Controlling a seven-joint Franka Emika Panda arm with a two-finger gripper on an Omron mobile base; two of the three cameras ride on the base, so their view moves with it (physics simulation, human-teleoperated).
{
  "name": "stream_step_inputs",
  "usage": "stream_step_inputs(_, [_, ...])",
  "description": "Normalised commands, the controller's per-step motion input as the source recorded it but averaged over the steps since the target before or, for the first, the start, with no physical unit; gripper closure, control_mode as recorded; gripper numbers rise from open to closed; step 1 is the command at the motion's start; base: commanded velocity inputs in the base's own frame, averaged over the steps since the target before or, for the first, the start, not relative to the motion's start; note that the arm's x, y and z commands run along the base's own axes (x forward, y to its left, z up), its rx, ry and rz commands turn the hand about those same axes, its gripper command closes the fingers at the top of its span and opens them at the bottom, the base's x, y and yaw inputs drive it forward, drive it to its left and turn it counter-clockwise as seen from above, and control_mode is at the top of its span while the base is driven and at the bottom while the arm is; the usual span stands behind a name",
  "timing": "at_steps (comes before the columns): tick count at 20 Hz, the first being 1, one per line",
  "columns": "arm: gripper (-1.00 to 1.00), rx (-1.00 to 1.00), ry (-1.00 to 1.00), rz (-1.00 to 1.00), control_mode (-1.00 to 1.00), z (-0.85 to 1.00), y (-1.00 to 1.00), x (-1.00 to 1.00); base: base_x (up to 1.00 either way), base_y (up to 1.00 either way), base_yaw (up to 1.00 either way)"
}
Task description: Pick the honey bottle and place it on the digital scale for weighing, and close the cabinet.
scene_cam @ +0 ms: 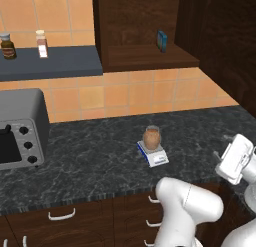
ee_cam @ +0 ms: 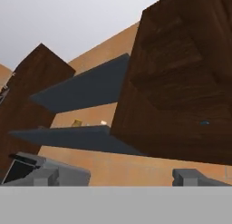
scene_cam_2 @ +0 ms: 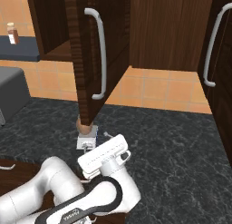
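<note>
The honey bottle (scene_cam: 151, 137) stood upright on the top plate of the digital scale (scene_cam: 156, 156), which lay on the dark counter (scene_cam: 100, 161) some way to the right of the toaster oven (scene_cam: 20, 128). In the right base view the same bottle (scene_cam_2: 84, 124) could be seen on the scale (scene_cam_2: 88, 140), partly hidden behind the lower edge of the open door. I judged therefore that the first part of the task, the placing for weighing, was already done.

The cabinet (scene_cam: 145, 28) was not closed. Its door (scene_cam_2: 90, 60) stood swung out towards the robot, with the long silver handle (scene_cam_2: 100, 53) facing the right base camera, and the inside shelf carried a small blue box (scene_cam: 161, 41). Closing this door was what remained.

The end effector (scene_cam_2: 107, 136) was near the counter, just beside the scale on its right side, and away from the bottle. The hand view looked upward at the underside of the dark wood and the wall shelves, and its two finger tips (ee_cam: 194, 176) stood well apart at the bottom with nothing between them, so the end effector was released and held nothing.

For the step left, I think the arm would need to rise to the outer face of the door or to its handle and push it back to the frame. The bottle stands just below the lower edge of the door, so the arm should stay clear of it while it lifts.
</note>
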Motion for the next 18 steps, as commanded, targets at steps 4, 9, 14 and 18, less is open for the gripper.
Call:
stream_step_inputs(4, [-1.00,0.11,-0.06,0.00,-1.00,0.42,-0.74,-0.55,0.00,0.00,0.00])
stream_step_inputs(9, [-1.00,0.13,-0.08,0.00,-1.00,0.53,-0.86,-0.02,0.00,0.00,0.00])
stream_step_inputs(14, [-1.00,0.10,-0.14,0.00,-1.00,0.42,-0.85,-0.35,0.00,0.00,0.00])
stream_step_inputs(18, [-1.00,0.08,-0.12,0.00,-1.00,0.60,-0.51,-0.20,0.00,0.00,0.00])
